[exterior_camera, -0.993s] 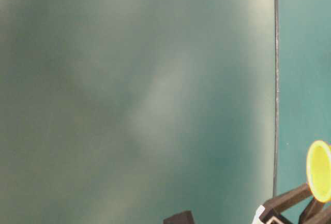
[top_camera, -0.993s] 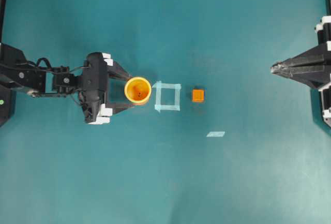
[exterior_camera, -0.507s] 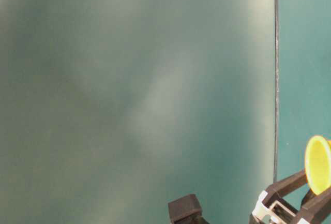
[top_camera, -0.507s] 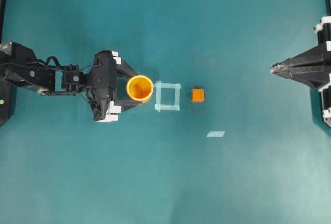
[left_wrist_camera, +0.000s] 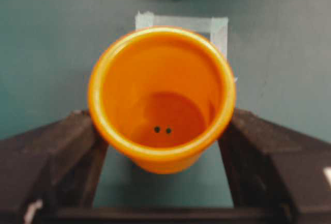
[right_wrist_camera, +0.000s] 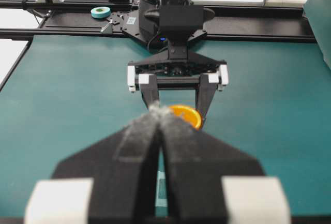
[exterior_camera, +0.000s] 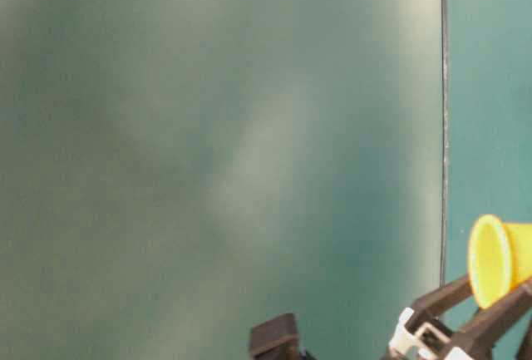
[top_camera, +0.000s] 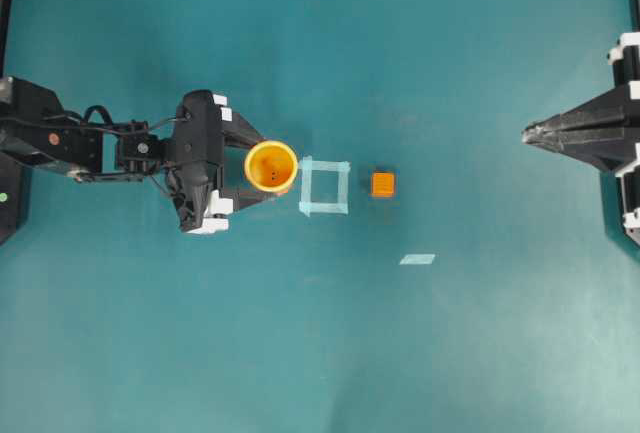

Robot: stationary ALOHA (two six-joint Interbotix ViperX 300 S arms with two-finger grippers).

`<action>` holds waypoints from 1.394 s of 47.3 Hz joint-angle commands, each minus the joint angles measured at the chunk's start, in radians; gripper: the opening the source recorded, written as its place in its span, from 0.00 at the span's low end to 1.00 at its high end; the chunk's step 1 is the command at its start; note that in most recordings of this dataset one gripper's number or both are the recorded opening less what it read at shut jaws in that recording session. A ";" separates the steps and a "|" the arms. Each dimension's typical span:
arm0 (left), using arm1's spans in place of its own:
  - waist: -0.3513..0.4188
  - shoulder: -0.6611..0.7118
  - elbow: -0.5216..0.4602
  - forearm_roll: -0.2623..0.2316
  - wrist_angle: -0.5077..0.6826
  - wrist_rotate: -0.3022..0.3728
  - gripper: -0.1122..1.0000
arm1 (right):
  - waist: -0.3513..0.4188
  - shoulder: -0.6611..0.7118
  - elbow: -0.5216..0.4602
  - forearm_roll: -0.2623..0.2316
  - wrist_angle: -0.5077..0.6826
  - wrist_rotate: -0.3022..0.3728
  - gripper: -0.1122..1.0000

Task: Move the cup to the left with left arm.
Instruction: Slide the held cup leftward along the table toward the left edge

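- Since half a second ago: cup [top_camera: 271,166] lifted, showing clear of the counter [top_camera: 320,353] in the table-level view where it sat lower before; rim grown slightly larger from overhead; barely shifted sideways.
- A second ago: left gripper [top_camera: 248,168] open around the cup and further toward the left edge; now forward and clamped on it.
- Left gripper closed on the cup, one finger [left_wrist_camera: 62,146] pressed to each side of the wall just under the rim, as seen from the left wrist.
- Cup held upright, raised, just left of the tape square [top_camera: 325,186], roughly mid-counter; cube [top_camera: 383,184] beyond the square, untouched.
- Right gripper [top_camera: 530,133] parked near the right edge, fingers together, holding nothing.
- Meaning for the task: grasp and lift look done; carry toward the left edge not yet begun.
- Likely next: sideways travel with the cup kept level, then a set-down and release.
- Risk: tapered wall could slide down between the fingers if the grip loosens.
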 commanded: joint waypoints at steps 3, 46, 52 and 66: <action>0.002 -0.075 0.003 -0.002 0.043 0.011 0.69 | 0.000 0.002 -0.035 -0.002 -0.006 0.003 0.10; 0.000 -0.396 0.311 -0.002 0.028 0.015 0.69 | -0.002 0.006 -0.043 -0.002 -0.006 0.008 0.10; 0.000 -0.456 0.356 0.000 0.038 0.011 0.69 | -0.002 0.006 -0.044 -0.002 -0.009 0.008 0.10; -0.012 -0.644 0.439 0.000 0.144 -0.002 0.69 | -0.002 0.009 -0.044 -0.002 -0.011 0.008 0.10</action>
